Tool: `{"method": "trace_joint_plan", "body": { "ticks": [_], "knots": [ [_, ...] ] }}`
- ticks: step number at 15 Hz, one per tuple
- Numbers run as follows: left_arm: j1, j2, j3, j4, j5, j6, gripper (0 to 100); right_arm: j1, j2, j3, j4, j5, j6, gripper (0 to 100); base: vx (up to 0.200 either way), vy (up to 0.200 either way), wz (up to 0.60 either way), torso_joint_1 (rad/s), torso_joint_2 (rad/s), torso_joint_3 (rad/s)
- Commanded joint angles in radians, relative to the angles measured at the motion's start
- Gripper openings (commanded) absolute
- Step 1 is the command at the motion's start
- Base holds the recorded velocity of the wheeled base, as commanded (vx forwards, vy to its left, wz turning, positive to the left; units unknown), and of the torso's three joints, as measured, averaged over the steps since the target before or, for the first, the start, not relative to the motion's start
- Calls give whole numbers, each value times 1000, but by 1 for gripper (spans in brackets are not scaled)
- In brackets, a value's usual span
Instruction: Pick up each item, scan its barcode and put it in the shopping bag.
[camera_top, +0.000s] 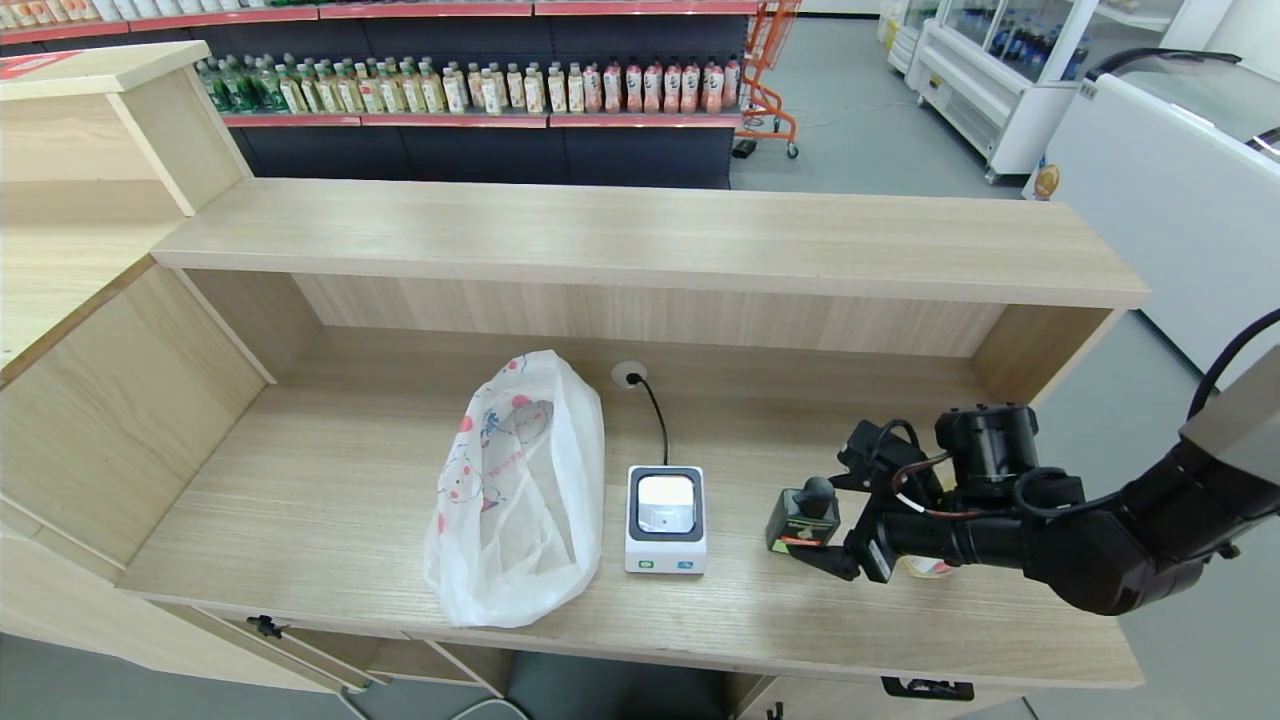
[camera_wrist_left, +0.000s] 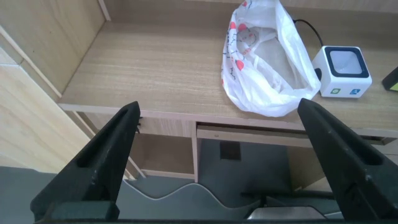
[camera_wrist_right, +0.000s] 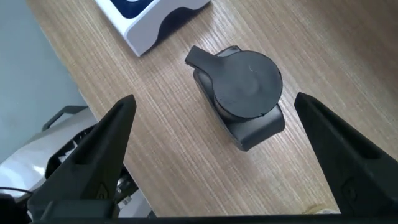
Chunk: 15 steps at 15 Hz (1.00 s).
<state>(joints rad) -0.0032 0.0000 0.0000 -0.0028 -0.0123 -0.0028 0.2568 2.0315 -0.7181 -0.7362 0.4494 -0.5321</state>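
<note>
Right wrist view looks onto the capped bottle (camera_wrist_right: 245, 87), standing on the bench (camera_wrist_right: 186, 162) just beside the scanner (camera_wrist_right: 155, 18), with the right claw (camera_wrist_right: 216, 104) spread wide to either side. This looks like the pick-up step: next it must advance and close on the bottle. The right arm reaches in low from the side. The left claw (camera_wrist_left: 219, 109), also apart, hangs before the bench front, the shopping bag (camera_wrist_left: 261, 62) beyond

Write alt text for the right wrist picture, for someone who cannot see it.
A small dark bottle with a round black cap stands on a wooden counter, framed by the two wide-open fingers of the right pincer, which do not touch it. The corner of a white scanner shows beyond it.
</note>
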Motion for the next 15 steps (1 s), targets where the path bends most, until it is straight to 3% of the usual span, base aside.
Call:
{"method": "trace_joint_plan", "body": {
  "ticks": [1,9,10,15],
  "knots": [
    [0,2,0,0,0,0,100,-11,10,-7,-6,0,3,100,0,0,0,0,0,0],
    [0,2,0,0,0,0,100,-37,93,-86,3,0,4,100,0,0,0,0,0,0],
    [0,2,0,0,0,0,100,-36,102,-93,3,0,1,0,0,0,0,0,0,0],
    [0,2,0,0,0,0,100,-21,139,-127,3,-3,-29,0,0,0,0,0,0,0]
  ]
}}
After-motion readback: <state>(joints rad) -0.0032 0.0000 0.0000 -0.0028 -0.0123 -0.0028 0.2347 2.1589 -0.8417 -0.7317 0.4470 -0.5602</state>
